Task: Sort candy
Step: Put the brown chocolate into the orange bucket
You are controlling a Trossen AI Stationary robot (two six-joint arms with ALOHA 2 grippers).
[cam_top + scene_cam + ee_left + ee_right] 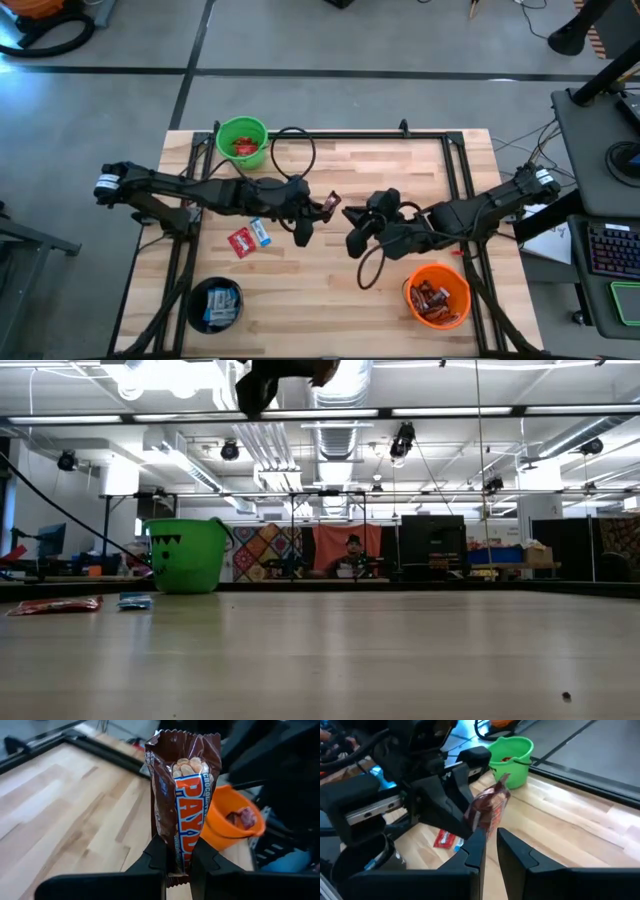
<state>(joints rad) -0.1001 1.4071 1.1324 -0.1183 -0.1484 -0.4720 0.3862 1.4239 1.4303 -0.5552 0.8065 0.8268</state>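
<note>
- The left gripper (327,205) is up above the middle of the wooden table (330,290). Its two fingers are pinched tight on a dark brown candy bar in a shiny wrapper (184,795).
- The right gripper (352,213) waits just beside it. Its fingers sit close together with a small gap, and they hold nothing.
- The round green bucket (242,140) has red candy in it. The round orange bucket (438,295) has brown bars. The round black bucket (215,303) has blue-and-white packets.
- Most sorting looks done. I think the held bar belongs in the orange bucket.
- A flat red packet (240,242) and a small blue-and-white packet (260,232) lie close together on the table, waiting.
</note>
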